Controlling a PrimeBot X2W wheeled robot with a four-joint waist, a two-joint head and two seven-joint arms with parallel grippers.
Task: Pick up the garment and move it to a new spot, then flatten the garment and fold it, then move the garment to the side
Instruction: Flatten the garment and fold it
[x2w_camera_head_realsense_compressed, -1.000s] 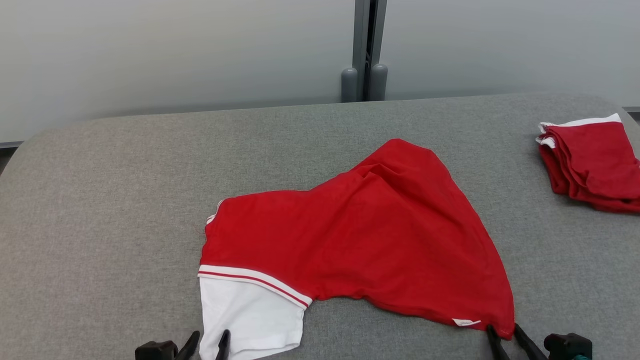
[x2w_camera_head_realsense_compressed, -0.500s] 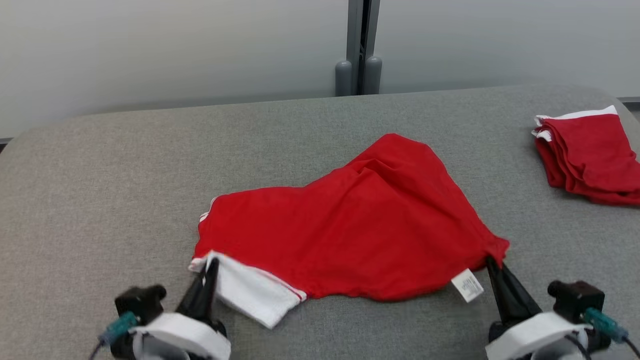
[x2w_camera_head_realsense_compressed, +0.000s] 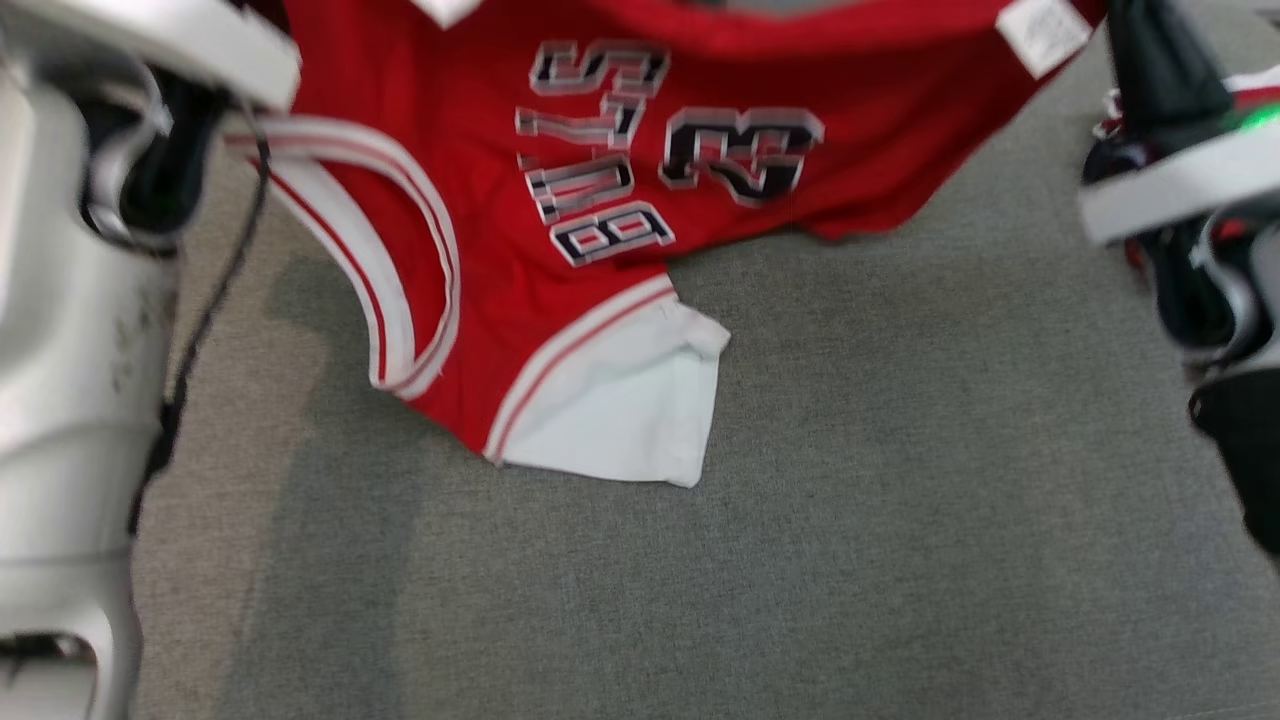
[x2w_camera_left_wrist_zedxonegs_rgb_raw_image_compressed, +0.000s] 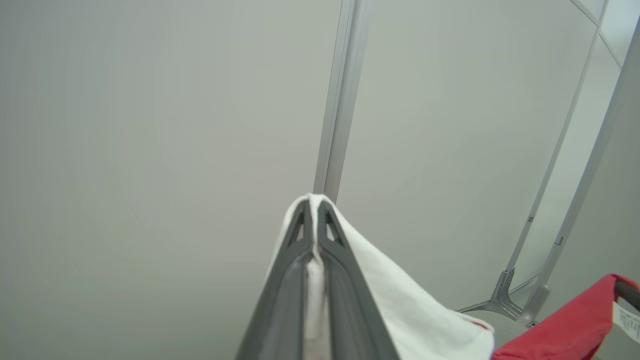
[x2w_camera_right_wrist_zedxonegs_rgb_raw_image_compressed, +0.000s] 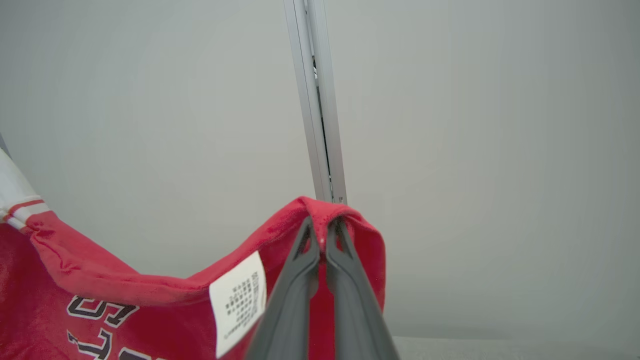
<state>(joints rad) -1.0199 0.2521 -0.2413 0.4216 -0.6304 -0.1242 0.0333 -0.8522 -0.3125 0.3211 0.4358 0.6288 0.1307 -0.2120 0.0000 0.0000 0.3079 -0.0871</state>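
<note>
The garment (x2w_camera_head_realsense_compressed: 600, 150), a red jersey with white-and-red striped trim and black block lettering that reads sideways from the robot's side, is held up above the grey tabletop (x2w_camera_head_realsense_compressed: 850, 560), stretched between two raised corners. A white panel at its lowest corner droops toward the tabletop; I cannot tell whether it touches. The left end effector (x2w_camera_left_wrist_zedxonegs_rgb_raw_image_compressed: 314, 220) has its two dark fingers pressed together on a fold of the white cloth, well above the tabletop. The right end effector (x2w_camera_right_wrist_zedxonegs_rgb_raw_image_compressed: 324, 235) is likewise pinched tight on a bunched red edge, with a white care label (x2w_camera_right_wrist_zedxonegs_rgb_raw_image_compressed: 239, 300) dangling just beside its fingers. The pale left forearm (x2w_camera_head_realsense_compressed: 70, 350) stands over the tabletop's left side. Beyond the tabletop a metal post (x2w_camera_right_wrist_zedxonegs_rgb_raw_image_compressed: 315, 100) runs up a plain pale wall.
</note>
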